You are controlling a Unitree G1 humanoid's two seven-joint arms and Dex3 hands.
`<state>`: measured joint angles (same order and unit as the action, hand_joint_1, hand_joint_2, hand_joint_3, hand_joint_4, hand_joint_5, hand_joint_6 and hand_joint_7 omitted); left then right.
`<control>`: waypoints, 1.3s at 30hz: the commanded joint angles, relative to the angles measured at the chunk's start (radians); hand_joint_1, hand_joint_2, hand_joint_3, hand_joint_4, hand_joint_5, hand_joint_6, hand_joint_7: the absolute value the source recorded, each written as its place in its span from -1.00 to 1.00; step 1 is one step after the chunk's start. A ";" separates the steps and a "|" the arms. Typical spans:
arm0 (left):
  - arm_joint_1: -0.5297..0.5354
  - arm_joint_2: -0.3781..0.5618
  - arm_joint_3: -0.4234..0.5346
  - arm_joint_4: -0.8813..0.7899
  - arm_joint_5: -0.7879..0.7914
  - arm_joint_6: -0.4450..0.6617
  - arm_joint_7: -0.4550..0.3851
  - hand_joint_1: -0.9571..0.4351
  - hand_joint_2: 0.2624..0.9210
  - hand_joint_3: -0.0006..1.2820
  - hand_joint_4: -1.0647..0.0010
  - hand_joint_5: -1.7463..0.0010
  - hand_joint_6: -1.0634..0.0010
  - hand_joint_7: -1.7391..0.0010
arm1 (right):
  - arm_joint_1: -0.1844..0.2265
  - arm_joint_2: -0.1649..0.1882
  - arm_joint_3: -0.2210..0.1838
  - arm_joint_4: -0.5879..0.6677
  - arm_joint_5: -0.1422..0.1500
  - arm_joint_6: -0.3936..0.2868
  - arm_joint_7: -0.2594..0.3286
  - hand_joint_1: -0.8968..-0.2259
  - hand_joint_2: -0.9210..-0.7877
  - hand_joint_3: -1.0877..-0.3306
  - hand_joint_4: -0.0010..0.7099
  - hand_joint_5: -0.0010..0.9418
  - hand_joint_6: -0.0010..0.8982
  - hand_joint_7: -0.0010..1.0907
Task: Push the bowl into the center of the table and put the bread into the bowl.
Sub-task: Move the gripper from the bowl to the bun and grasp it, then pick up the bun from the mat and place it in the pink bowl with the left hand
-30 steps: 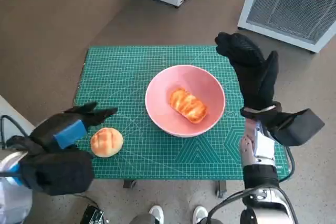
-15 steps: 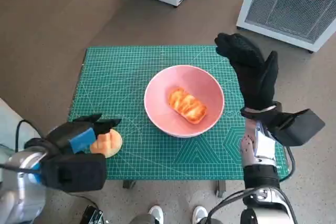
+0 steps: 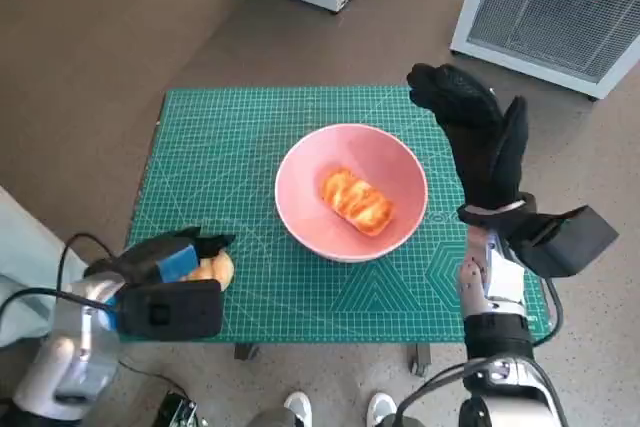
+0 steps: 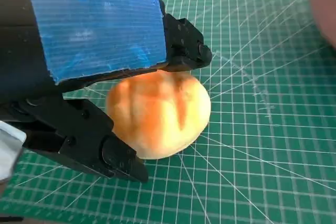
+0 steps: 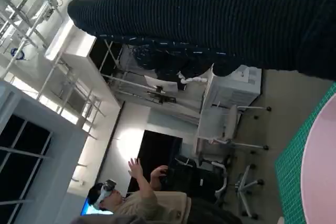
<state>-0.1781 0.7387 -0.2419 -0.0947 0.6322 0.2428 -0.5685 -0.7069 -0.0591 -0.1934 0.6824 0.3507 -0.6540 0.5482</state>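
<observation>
The round bun [image 3: 212, 269] lies on the green mat [image 3: 230, 147] near its front left corner, well apart from the pink bowl [image 3: 350, 192], which already sits about the middle of the mat with a long golden pastry [image 3: 356, 200] inside; so the pushing looks done, and the step in hand is the taking of this second piece of bread. The left hand [image 3: 165, 259] is over the bun, its fingers [image 4: 184, 51] on one side and the thumb on the other, touching or just beside the crust; whether it grips firmly cannot be told. The next move calls for a sure hold, a lift above the bowl's rim, and a carry rightward to let go beside the pastry; a soft bun may slip or squash. The right hand [image 3: 480, 137] stands beside the bowl's right edge, fingers apart, holding nothing. Against a second ago, the left hand has come down and forward over the bun, which was then uncovered; bowl, pastry and right hand are unchanged.
</observation>
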 commanded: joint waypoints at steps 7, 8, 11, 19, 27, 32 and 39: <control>-0.016 -0.012 -0.038 0.088 0.071 -0.063 0.104 0.56 0.80 -0.93 -0.29 0.85 -0.36 0.86 | 0.026 -0.002 0.000 -0.015 0.003 0.024 -0.002 -0.36 -1.00 -0.06 -0.34 -1.00 -0.67 -0.14; -0.016 -0.013 -0.038 0.096 0.070 -0.069 0.110 0.56 0.81 -0.94 -0.32 0.83 -0.39 0.84 | 0.027 -0.002 0.000 -0.016 0.002 0.024 -0.001 -0.36 -1.00 -0.06 -0.34 -1.00 -0.67 -0.14; -0.016 -0.011 -0.034 0.116 0.061 -0.092 0.120 0.62 0.95 -0.81 -0.18 -0.16 -0.25 0.26 | 0.029 -0.001 0.000 -0.019 0.003 0.025 -0.001 -0.36 -1.00 -0.06 -0.34 -1.00 -0.67 -0.14; -0.015 0.002 -0.009 0.107 0.029 -0.121 0.108 0.39 0.97 -0.85 -0.26 -0.41 -0.16 -0.27 | 0.028 -0.002 -0.002 -0.016 0.004 0.024 0.000 -0.36 -1.00 -0.06 -0.34 -1.00 -0.67 -0.14; -0.015 0.012 0.036 0.028 -0.004 -0.090 0.058 0.38 0.96 -0.85 -0.27 -0.41 -0.17 -0.31 | 0.028 -0.002 -0.003 -0.013 0.006 0.026 0.001 -0.36 -1.00 -0.06 -0.34 -1.00 -0.67 -0.14; -0.032 0.013 0.074 -0.041 -0.030 -0.053 0.016 0.38 0.99 -0.85 -0.25 -0.39 -0.11 -0.37 | 0.024 -0.002 -0.006 -0.006 0.010 0.027 0.004 -0.36 -1.00 -0.06 -0.32 -0.99 -0.68 -0.14; -0.100 0.009 0.134 -0.153 -0.067 0.021 -0.046 0.38 1.00 -0.85 -0.24 -0.38 -0.10 -0.39 | 0.018 -0.002 -0.008 0.001 0.014 0.030 0.007 -0.37 -1.00 -0.05 -0.30 -0.98 -0.68 -0.14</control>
<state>-0.2280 0.7399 -0.1419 -0.1878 0.5842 0.2329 -0.5903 -0.6988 -0.0628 -0.1970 0.6698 0.3548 -0.6397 0.5486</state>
